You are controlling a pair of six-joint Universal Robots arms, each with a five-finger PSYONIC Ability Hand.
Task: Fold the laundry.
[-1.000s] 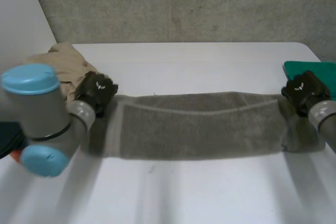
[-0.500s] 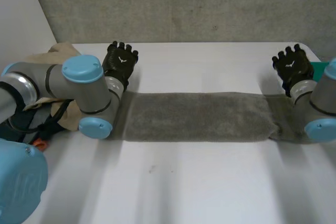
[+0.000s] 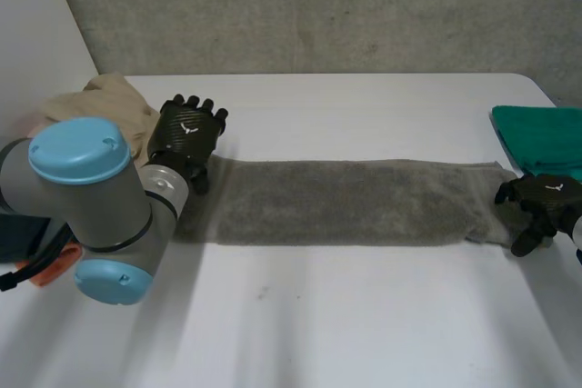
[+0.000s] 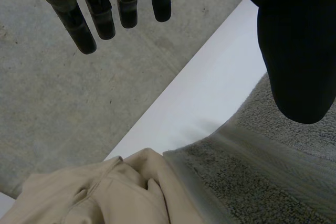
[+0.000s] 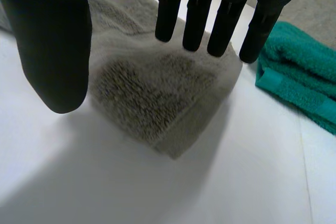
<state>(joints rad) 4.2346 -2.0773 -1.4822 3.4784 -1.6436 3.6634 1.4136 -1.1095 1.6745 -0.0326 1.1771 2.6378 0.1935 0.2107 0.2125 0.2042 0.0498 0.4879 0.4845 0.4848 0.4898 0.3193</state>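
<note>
grey towel [image 3: 346, 202] lies flat, long axis running left-right.

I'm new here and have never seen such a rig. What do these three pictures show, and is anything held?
A robot with two arms, each ending in a black hand. One picture looks down from between the arms; the other two come from wrist cameras. On the white table lie a long grey towel, a beige garment by its left end and a green towel by its right. The left hand and right hand are at the towel's ends, both open, holding nothing.
</note>
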